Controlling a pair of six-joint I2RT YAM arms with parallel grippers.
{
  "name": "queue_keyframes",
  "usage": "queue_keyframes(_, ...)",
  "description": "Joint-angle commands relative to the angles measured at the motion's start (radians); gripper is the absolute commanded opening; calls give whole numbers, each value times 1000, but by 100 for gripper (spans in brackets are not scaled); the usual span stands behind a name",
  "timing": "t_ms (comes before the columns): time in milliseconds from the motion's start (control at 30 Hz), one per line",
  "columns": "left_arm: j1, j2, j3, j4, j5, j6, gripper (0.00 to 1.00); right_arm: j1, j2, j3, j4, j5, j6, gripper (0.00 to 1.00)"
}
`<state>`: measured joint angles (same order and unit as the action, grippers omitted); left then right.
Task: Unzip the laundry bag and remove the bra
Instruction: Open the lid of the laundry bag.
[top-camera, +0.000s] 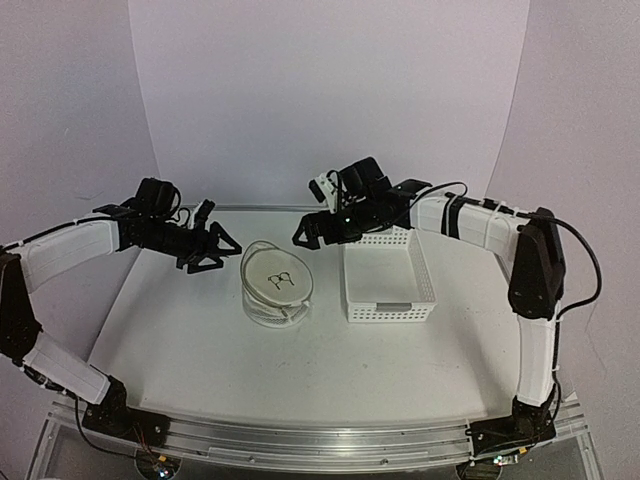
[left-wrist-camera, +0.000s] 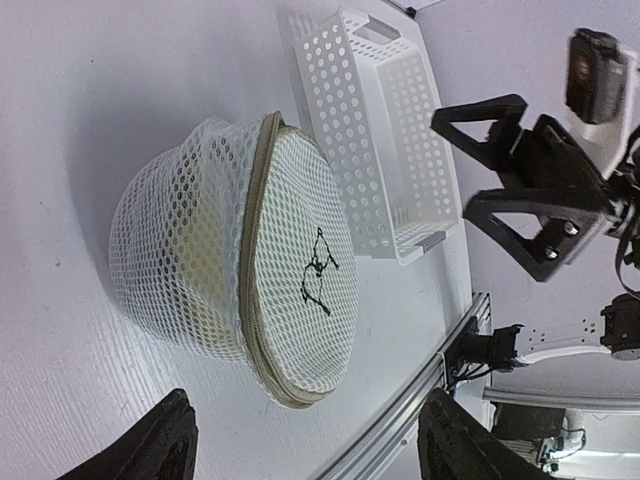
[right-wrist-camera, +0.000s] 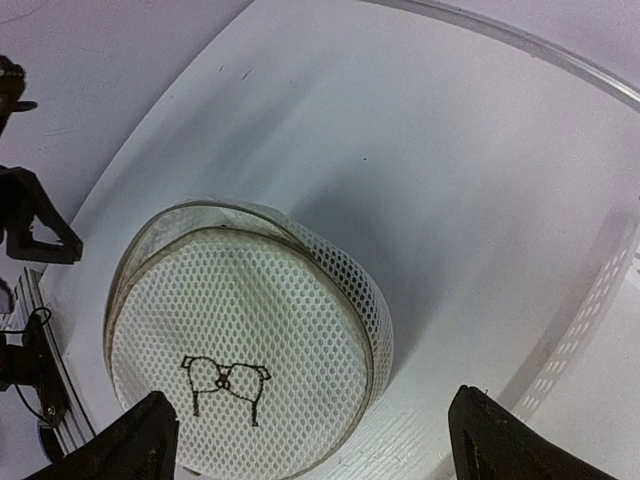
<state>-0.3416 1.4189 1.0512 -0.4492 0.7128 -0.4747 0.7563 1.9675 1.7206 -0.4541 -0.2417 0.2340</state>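
Observation:
The laundry bag (top-camera: 276, 284) is a round white mesh drum with a small black bra drawing on its flat top face. It sits on the table between the arms, unzipped, its lid lying loose over the opening. It also shows in the left wrist view (left-wrist-camera: 240, 265) and the right wrist view (right-wrist-camera: 240, 350). A pale yellowish shape shows faintly through the mesh; the bra itself is hidden inside. My left gripper (top-camera: 212, 249) is open in the air to the bag's left. My right gripper (top-camera: 312, 232) is open above and behind the bag. Neither touches it.
A rectangular white perforated basket (top-camera: 388, 275) stands right of the bag, with a clear gap between them; it also shows in the left wrist view (left-wrist-camera: 385, 130). The table's metal front rail (top-camera: 300, 440) runs along the near edge.

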Motion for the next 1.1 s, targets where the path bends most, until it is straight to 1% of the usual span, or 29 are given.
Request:
queue_keyframes(0,1,-65,51,-75,-73,41,76,-24,120,126,-16,-82,75,95)
queue_keyframes(67,2,-89,49,-88,-83,39,77,-43,182,175,-15,-122,103,90)
queue_keyframes(200,1,-110,41,-91,-90,35,77,-56,243,211,-14,-195,123,83)
queue_keyframes(367,1,-109,35,-92,-100,24,77,-60,306,247,-14,-277,147,79)
queue_keyframes(667,1,-97,46,-92,-94,18,77,-59,352,257,3,-363,178,68)
queue_keyframes(767,1,-98,47,-92,-90,16,77,-60,359,255,12,-385,187,63)
queue_keyframes(867,1,-98,48,-92,-91,16,77,-60,363,257,22,-407,193,54)
queue_keyframes(933,1,-97,48,-92,-92,17,77,-59,361,256,26,-417,194,45)
queue_keyframes(1033,1,-94,49,-92,-90,16,77,-60,350,246,32,-420,194,29)
queue_keyframes(1067,1,-93,49,-91,-90,17,77,-59,343,241,35,-417,194,21)
